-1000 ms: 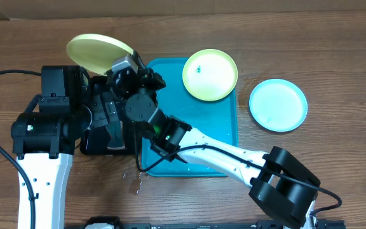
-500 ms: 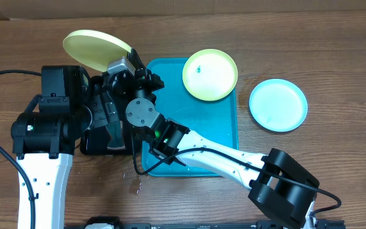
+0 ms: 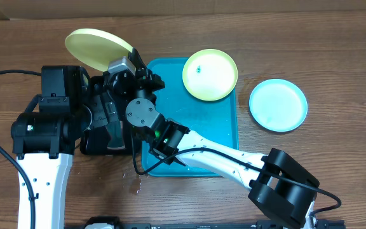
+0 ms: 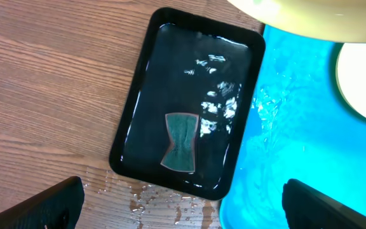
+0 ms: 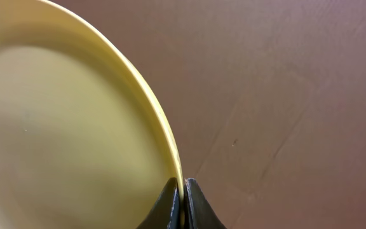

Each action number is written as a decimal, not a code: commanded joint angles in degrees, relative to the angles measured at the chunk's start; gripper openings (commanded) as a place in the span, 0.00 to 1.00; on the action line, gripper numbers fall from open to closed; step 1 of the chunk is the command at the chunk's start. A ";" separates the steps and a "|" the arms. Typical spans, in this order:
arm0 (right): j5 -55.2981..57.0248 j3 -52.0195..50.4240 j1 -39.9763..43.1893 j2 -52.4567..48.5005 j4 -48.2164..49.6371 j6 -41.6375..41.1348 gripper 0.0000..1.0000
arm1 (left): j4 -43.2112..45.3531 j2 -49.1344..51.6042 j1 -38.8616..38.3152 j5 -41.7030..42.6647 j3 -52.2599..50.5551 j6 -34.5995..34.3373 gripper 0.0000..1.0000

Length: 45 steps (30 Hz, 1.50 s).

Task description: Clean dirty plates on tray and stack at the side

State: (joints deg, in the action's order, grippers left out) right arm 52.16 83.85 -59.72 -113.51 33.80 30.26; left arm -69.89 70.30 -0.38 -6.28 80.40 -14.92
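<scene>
Wooden table (image 3: 335, 57): brown, grained, and wet with drops beside the near edge of the black tray.
Turquoise tray (image 3: 215, 127): lies at the middle of the table, its floor glistening with water.
Right arm (image 3: 221, 159): reaches from the near right corner across the turquoise tray toward the far left.
Black tray (image 4: 170, 76): sits just left of the turquoise tray and holds a shallow film of water.
Raised plate (image 3: 97, 49): pale yellow-green, tilted and off the table, above the far-left side of the black tray.
Second yellow-green plate (image 3: 210, 75): rests on the turquoise tray's far right corner, overlapping the rim and showing a small dark speck.
Light blue plate (image 3: 278, 105): lies flat on the table, right of the turquoise tray and apart from it.
Sponge (image 4: 182, 141): dark green, pinched at the waist, lying in the black tray's water.
Right gripper (image 5: 183, 197): fingers closed tight on the raised plate's rim.
Left gripper (image 4: 183, 187): fingers spread wide and holding nothing, above the black tray.
</scene>
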 commanded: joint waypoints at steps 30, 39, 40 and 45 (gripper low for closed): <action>1.03 1.73 -0.55 0.35 0.17 -0.04 0.04 | 0.04 0.15 0.15 -0.52 0.76 -0.96 1.00; 5.46 1.73 -0.39 0.35 -10.43 -17.35 0.04 | 0.04 0.15 0.15 -0.52 0.76 -0.96 1.00; 5.44 1.73 -0.20 0.35 -12.90 -21.11 0.04 | 0.04 0.15 0.15 -0.52 0.76 -0.96 1.00; 3.65 1.73 0.94 0.35 -26.29 -38.71 0.04 | 0.04 0.15 0.15 -0.52 0.76 -0.96 1.00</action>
State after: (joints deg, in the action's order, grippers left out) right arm 56.27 84.38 -59.61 -113.51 11.55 7.38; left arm -69.89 70.30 -0.38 -6.28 80.40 -14.92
